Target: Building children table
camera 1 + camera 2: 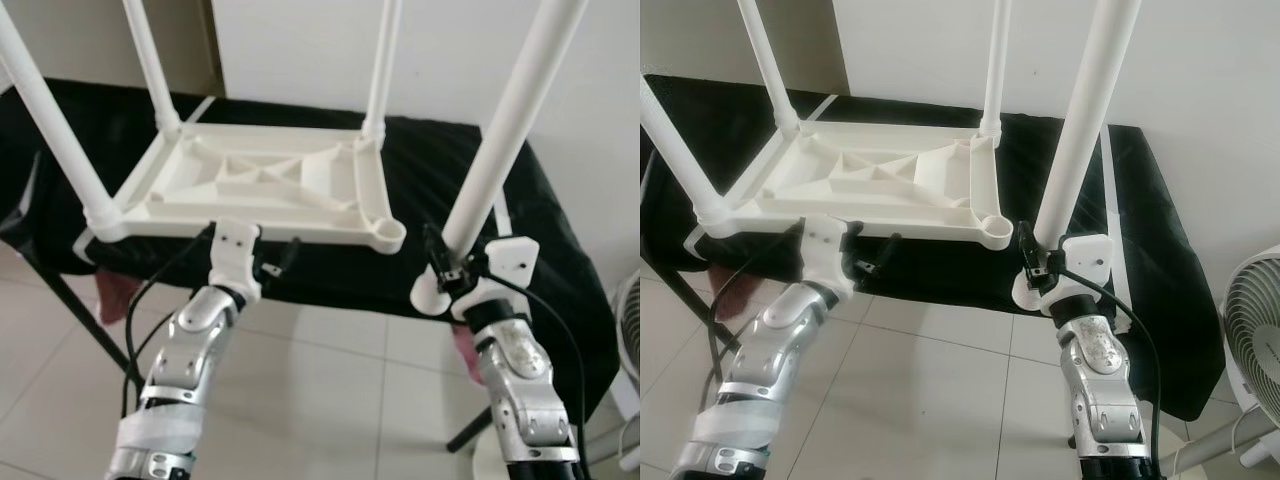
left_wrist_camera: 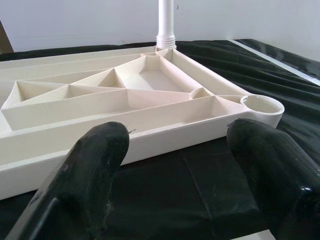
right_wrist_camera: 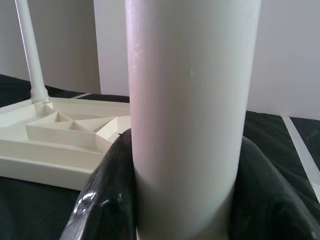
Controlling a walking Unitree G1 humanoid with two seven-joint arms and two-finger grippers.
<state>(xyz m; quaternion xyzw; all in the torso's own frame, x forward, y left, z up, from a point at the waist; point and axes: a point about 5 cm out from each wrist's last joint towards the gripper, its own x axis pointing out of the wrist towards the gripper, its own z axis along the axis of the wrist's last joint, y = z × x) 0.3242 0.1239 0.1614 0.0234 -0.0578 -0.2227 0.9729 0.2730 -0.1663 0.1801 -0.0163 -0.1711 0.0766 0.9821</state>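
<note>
White table top (image 1: 262, 185) lies upside down on black-covered worktop (image 1: 470, 170), ribbed underside up, 3 white legs standing in its corners. 4th corner socket (image 1: 390, 236) empty, nearest right side. Right gripper (image 1: 443, 266) clamped round loose leg (image 1: 505, 130), held tilted just beside that corner. Left gripper (image 1: 275, 262) w/ fingers apart at near edge of top. Tiled floor (image 1: 330, 390) below.

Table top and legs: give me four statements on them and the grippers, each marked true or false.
1. The table top lies upside down on the black cloth. True.
2. All four legs are fitted. False: three stand in their sockets; the near right socket is empty.
3. The right gripper is shut on the loose leg. True.
4. The left gripper grips the table top. False: it is open, just short of the near edge.
</note>
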